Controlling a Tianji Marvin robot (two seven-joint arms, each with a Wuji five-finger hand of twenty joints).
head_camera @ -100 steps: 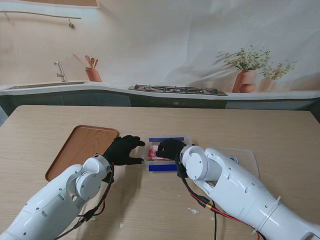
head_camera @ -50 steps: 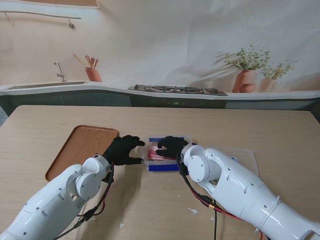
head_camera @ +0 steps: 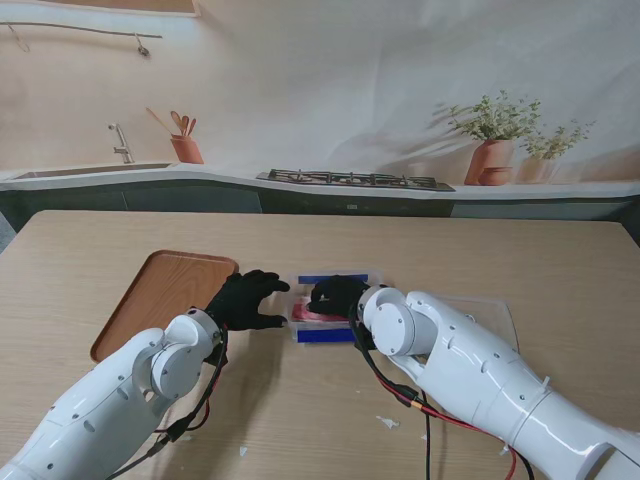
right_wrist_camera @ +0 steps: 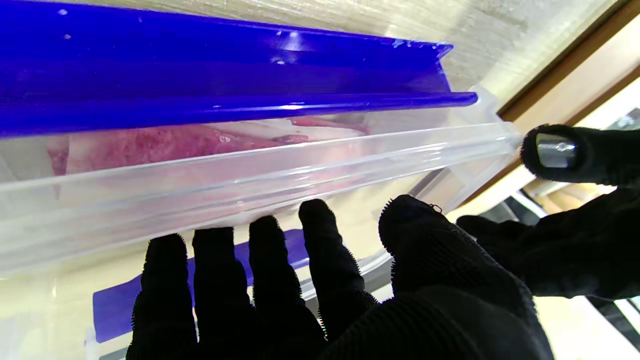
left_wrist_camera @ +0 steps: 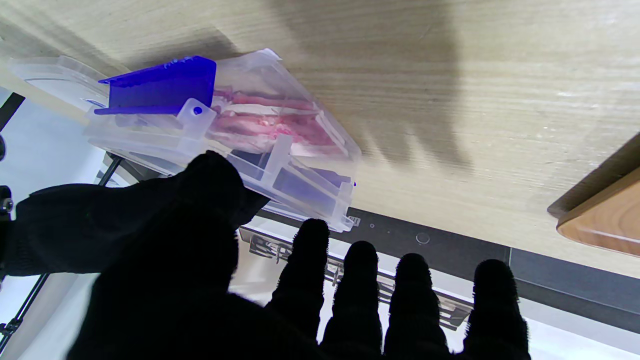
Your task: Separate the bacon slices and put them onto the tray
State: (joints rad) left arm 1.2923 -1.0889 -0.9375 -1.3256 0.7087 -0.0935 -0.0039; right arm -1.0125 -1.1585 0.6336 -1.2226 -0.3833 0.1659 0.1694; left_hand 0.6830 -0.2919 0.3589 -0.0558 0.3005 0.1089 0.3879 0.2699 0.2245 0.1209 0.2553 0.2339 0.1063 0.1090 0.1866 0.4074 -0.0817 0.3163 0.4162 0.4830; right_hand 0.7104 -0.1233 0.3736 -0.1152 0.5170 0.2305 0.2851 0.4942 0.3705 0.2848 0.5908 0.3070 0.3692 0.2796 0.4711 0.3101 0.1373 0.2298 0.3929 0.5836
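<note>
Centrally on the wooden table [head_camera: 500,250], just right of the tray [head_camera: 160,290]: a clear plastic container [head_camera: 335,312] with blue clips along its near and far edges, bacon slices [left_wrist_camera: 260,122] lying flat inside. Pink-red meat streaked with pale fat, stacked close together in the left wrist view; single slices hard to tell apart. Seen again through the clear wall from the right wrist as a blurred pink mass [right_wrist_camera: 165,142] beneath the blue clip [right_wrist_camera: 225,100].

Left hand [head_camera: 245,300], black-gloved, fingers spread and holding nothing, just beside the container's left end, thumb [left_wrist_camera: 215,185] close to its rim; contact not clear. Right hand [head_camera: 338,295], also gloved, over the container's open top, four fingers [right_wrist_camera: 260,265] side by side and slightly curled at the clear wall, thumb apart. Whether any slice is pinched: cannot tell, fingertips hidden in the stand's view.

Wooden tray, bare surface, to the left and a little farther away than the left hand. Clear lid [head_camera: 485,315] flat on the table beyond the right forearm.
</note>
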